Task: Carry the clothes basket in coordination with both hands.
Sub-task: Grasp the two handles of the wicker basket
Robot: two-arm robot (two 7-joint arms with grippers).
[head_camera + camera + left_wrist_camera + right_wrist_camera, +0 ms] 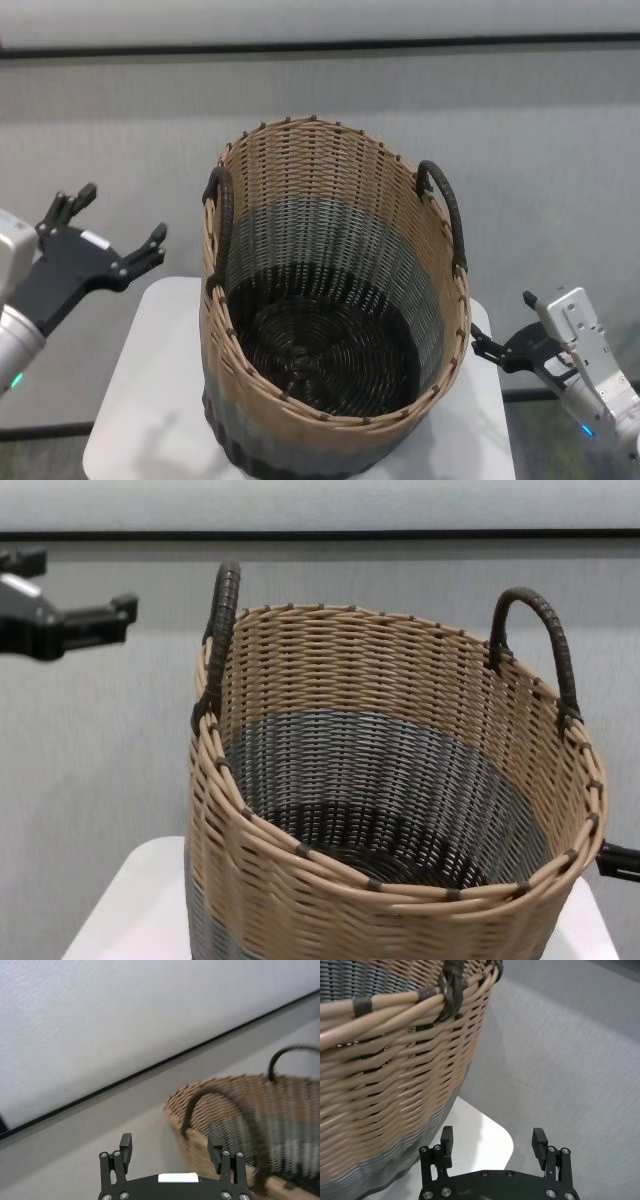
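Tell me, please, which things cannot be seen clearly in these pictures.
- The clothes basket: its foot is cut off by the bottom edge in the head and chest views.
- The white table: mostly hidden under the basket.
- The right gripper: in the chest view, nearly all cut off by the right edge.
- The left gripper: in the chest view, cut off by the left edge.

We find the clothes basket [335, 320] standing upright on the table [150, 400]. The left end effector [112, 232], fingers spread, sits left of its left handle [219, 215], apart. The right end effector [497, 349], fingers spread, sits just beside the basket's right wall, below the right handle [445, 210].
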